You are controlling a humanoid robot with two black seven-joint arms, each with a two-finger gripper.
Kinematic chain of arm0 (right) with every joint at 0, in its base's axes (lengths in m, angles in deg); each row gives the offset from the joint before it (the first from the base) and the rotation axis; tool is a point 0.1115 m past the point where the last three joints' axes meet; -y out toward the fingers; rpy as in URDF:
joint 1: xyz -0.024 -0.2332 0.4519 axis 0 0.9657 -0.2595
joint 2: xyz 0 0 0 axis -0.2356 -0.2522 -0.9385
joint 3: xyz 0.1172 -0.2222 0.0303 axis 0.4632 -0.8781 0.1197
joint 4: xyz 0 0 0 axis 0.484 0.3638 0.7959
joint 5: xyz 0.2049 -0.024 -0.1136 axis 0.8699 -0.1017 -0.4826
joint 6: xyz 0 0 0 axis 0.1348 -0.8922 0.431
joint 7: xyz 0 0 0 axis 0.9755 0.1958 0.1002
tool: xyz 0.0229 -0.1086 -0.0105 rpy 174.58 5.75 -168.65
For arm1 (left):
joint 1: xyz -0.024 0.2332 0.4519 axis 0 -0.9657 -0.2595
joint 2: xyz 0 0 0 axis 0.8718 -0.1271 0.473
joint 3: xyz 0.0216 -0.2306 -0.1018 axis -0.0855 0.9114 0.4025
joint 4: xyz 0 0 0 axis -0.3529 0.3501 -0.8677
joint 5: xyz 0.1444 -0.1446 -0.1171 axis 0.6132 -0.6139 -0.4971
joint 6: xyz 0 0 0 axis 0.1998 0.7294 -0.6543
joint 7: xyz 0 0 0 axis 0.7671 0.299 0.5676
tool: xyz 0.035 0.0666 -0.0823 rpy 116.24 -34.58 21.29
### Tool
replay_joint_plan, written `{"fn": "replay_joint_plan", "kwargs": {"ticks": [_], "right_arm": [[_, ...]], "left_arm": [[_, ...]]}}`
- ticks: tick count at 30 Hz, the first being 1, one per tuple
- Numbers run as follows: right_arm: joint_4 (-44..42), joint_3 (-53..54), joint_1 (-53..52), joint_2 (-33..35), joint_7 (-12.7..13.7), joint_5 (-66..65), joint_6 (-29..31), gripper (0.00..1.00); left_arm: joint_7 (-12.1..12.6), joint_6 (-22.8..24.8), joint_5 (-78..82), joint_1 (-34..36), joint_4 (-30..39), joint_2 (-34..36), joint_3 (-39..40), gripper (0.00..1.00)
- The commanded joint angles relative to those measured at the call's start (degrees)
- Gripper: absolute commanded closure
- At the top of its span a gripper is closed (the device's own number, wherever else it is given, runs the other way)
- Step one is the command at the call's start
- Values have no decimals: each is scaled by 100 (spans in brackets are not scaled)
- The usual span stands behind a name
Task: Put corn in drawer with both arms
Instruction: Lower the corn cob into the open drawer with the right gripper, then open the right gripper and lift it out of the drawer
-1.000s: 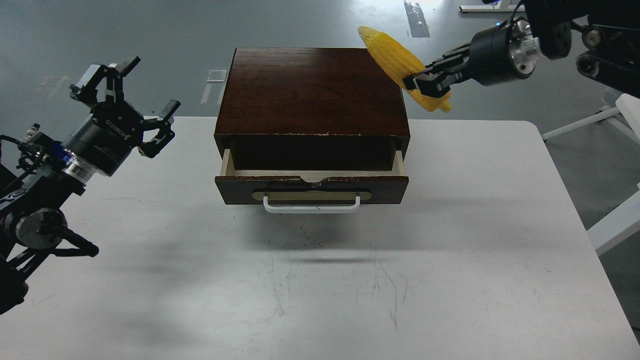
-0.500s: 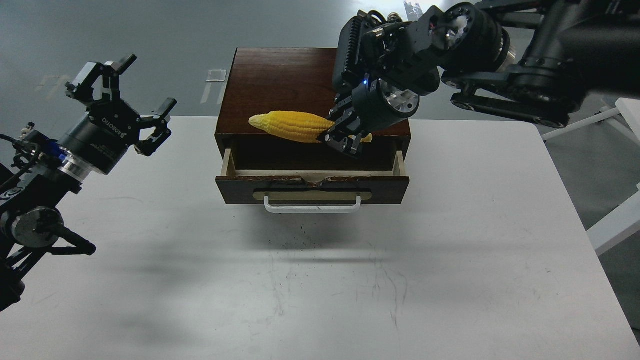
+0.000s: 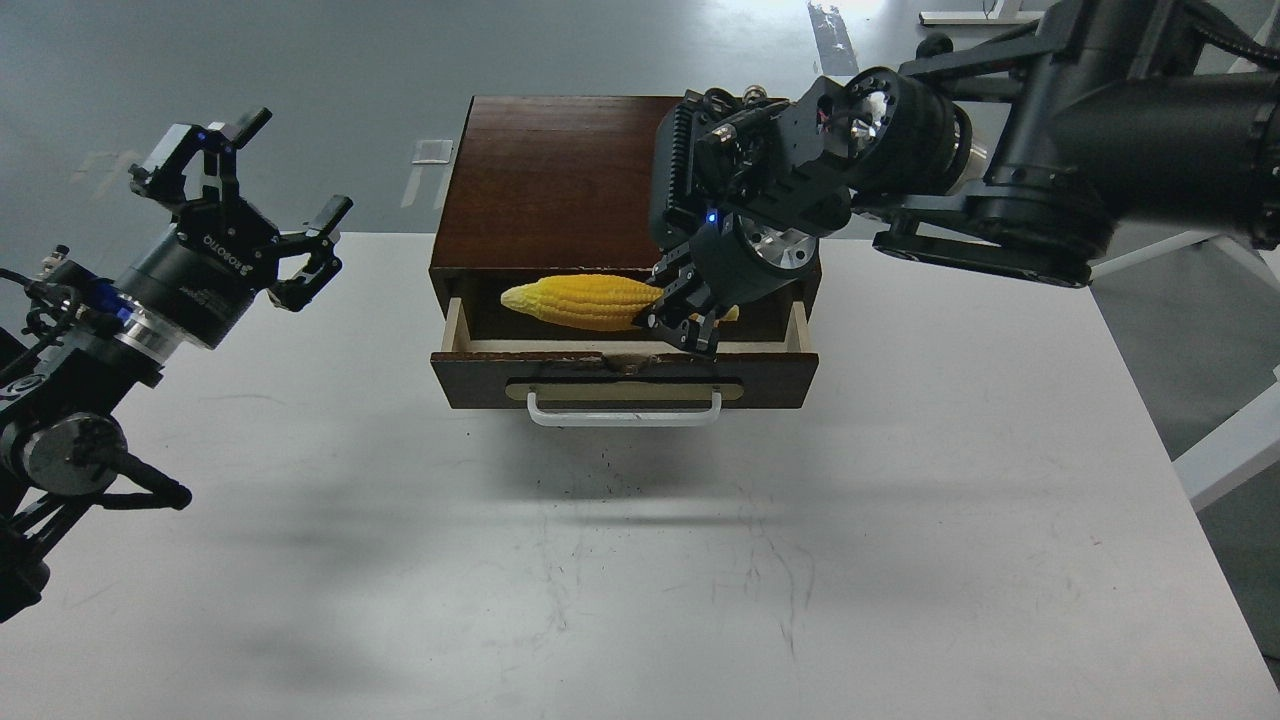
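The yellow corn lies level across the open mouth of the dark wood drawer, tip to the left. My right gripper is shut on the corn's thick right end, just above the drawer's front edge. The drawer is pulled partway out of the dark wood box, its white bar handle facing me. My left gripper is open and empty, held above the table well left of the box.
The white table spreads in front of the drawer, with scuff marks near its middle. My right arm's bulky wrist hangs over the box's right half. White furniture legs stand past the table's right edge.
My right gripper has swung the corn in from the upper right, turned it level, and lowered it from above the box's front edge into the drawer opening. The left arm has barely moved.
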Motion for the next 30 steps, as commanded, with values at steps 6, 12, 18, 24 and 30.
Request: {"fn": "replay_joint_plan", "kwargs": {"ticks": [6, 12, 18, 24, 30], "right_arm": [[7, -7, 14, 8, 0, 9, 0, 56], [25, 2, 14, 17, 0, 9, -8, 41], [42, 2, 6, 34, 0, 18, -8, 37], [60, 63, -82, 148, 0, 123, -26, 31], [104, 230, -258, 683, 0, 1482, -26, 17]], "left_arm": [[0, 0, 0, 0, 0, 7, 0, 1], [0, 0, 0, 0, 0, 25, 0, 1], [0, 9, -9, 0, 0, 51, 0, 1], [0, 18, -9, 0, 0, 51, 0, 1], [0, 88, -9, 0, 0, 51, 0, 1]]}}
